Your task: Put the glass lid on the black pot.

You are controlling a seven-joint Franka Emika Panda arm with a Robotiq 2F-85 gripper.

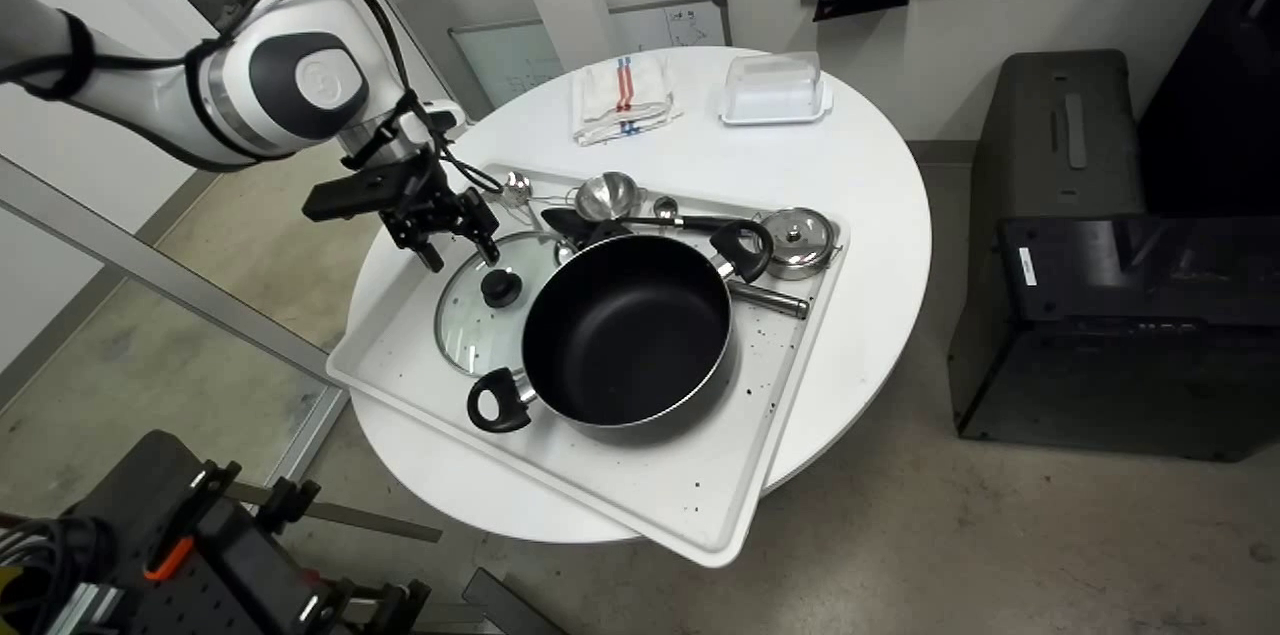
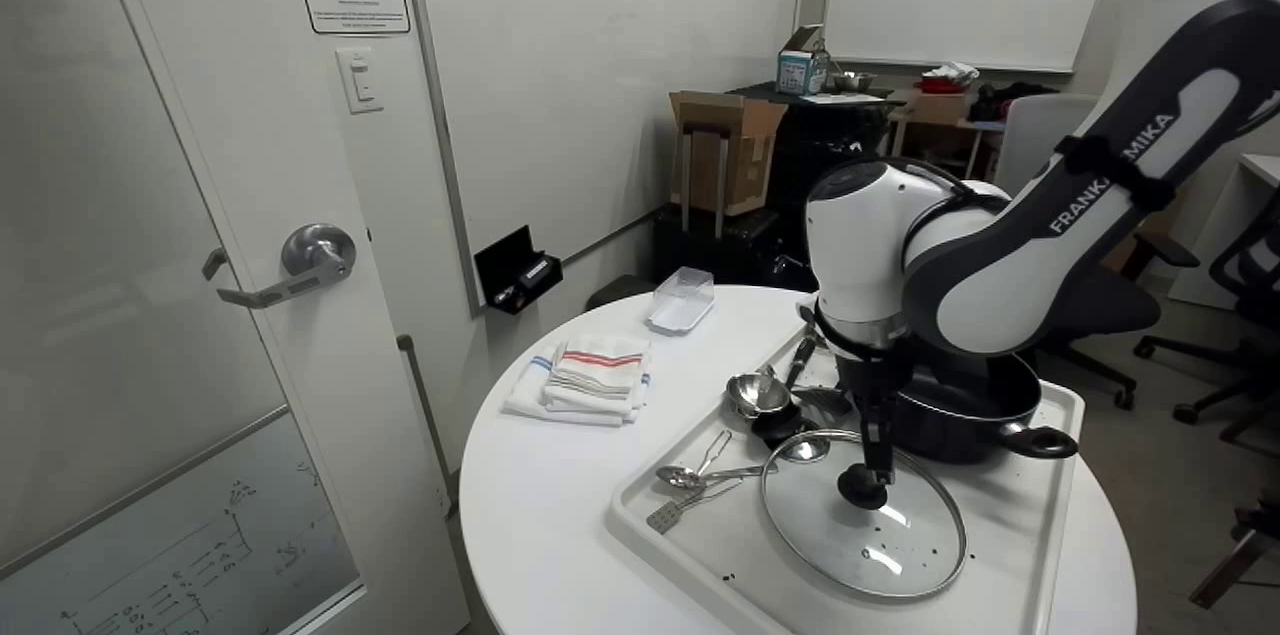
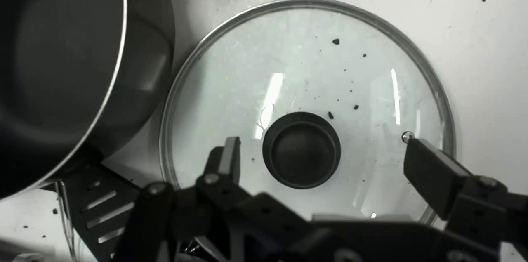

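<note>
Though clear, round glass lid [image 3: 309, 93] metal-rimmed.

In an exterior view the pot [image 1: 628, 340] stands with its black inside showing; beneath the pot are the tray [image 1: 690, 515] and the round table [image 1: 875, 195]. The lid [image 1: 468, 330] lies just left of the pot, knob [image 1: 501, 288] up, its right edge hidden by the pot. Up and left of the pot hangs the gripper [image 1: 461, 257], fingers [image 1: 484, 233] parted. Behind the pot sits a bowl [image 1: 607, 196]; behind the pot to the right, a pan [image 1: 798, 255]. Farther behind are towels [image 1: 625, 100] and a dish [image 1: 773, 93]. A case [image 1: 1055, 165] stands well right of the pot.
</note>
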